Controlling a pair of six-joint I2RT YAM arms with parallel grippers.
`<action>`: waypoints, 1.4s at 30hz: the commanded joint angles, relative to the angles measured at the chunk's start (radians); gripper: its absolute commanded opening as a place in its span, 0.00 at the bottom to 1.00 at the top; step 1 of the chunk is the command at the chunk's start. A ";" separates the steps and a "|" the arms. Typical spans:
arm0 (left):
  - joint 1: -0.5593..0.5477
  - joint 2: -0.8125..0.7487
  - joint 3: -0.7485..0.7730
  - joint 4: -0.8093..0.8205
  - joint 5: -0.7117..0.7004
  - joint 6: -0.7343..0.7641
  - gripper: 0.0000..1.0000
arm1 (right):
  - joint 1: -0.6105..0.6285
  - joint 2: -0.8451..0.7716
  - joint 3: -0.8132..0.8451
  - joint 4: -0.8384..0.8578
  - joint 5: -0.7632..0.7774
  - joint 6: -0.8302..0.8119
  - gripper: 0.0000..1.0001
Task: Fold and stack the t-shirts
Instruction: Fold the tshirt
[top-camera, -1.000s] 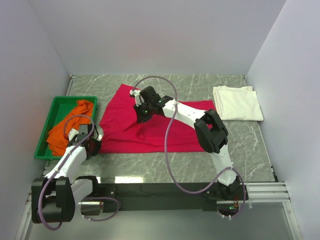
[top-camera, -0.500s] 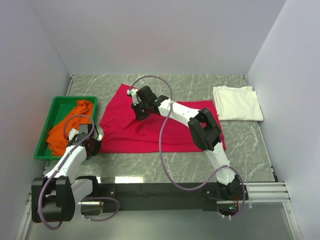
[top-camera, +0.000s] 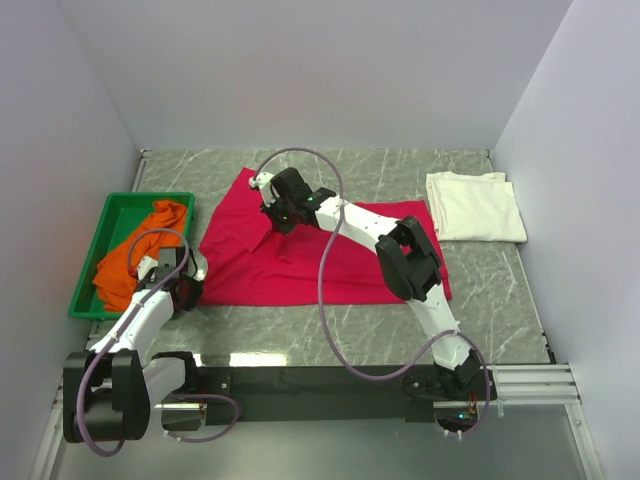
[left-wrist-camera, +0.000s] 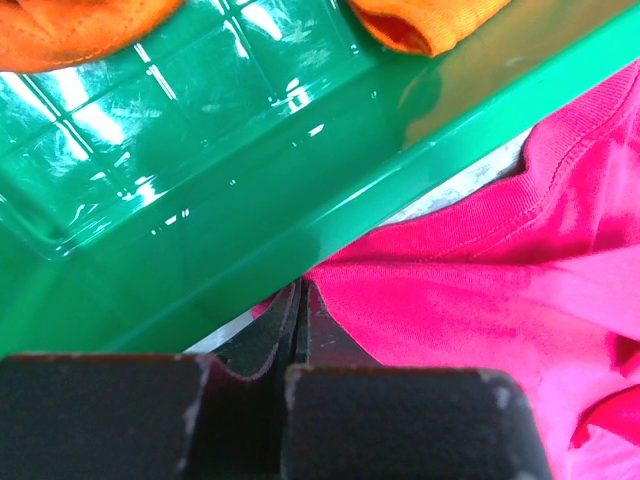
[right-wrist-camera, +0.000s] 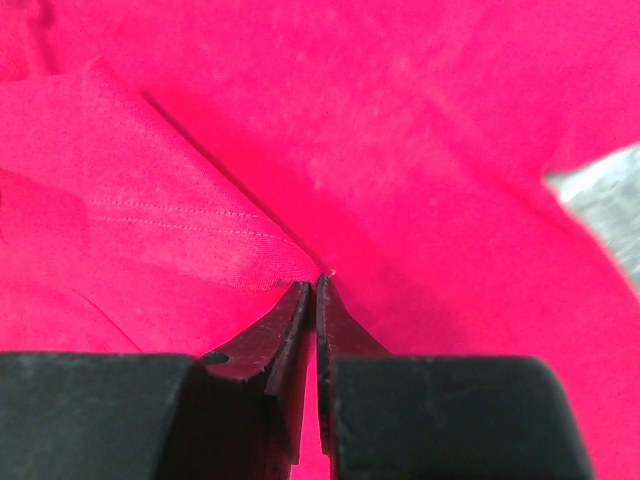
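The crimson t-shirt (top-camera: 330, 265) lies spread across the middle of the table. My right gripper (top-camera: 276, 218) reaches over its back left part and is shut on a fold of the red cloth (right-wrist-camera: 180, 220); its jaws (right-wrist-camera: 316, 282) pinch the fold's hemmed edge. My left gripper (top-camera: 188, 292) sits at the shirt's near left corner beside the bin, and its closed jaws (left-wrist-camera: 301, 290) grip the shirt's edge (left-wrist-camera: 480, 300). The orange t-shirt (top-camera: 135, 250) lies crumpled in the bin. The cream-white t-shirt (top-camera: 475, 205) lies folded at the back right.
The green plastic bin (top-camera: 120, 205) stands at the left edge of the table, and its rim (left-wrist-camera: 330, 200) is right against my left gripper. Grey walls close in the left, back and right. Marble tabletop (top-camera: 300, 330) shows in front of the red shirt.
My right gripper has moved toward the back, carrying the pinched fold of red cloth with it. The left arm has not moved.
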 joint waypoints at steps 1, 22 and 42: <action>-0.003 0.034 -0.023 -0.067 -0.016 -0.001 0.01 | 0.002 0.015 0.066 0.042 0.029 -0.063 0.11; -0.003 0.014 -0.023 -0.072 -0.017 -0.004 0.01 | 0.004 -0.125 -0.050 0.043 -0.063 0.001 0.53; -0.117 -0.054 0.177 0.117 0.231 -0.052 0.74 | -0.047 -0.500 -0.456 0.072 0.069 0.369 0.56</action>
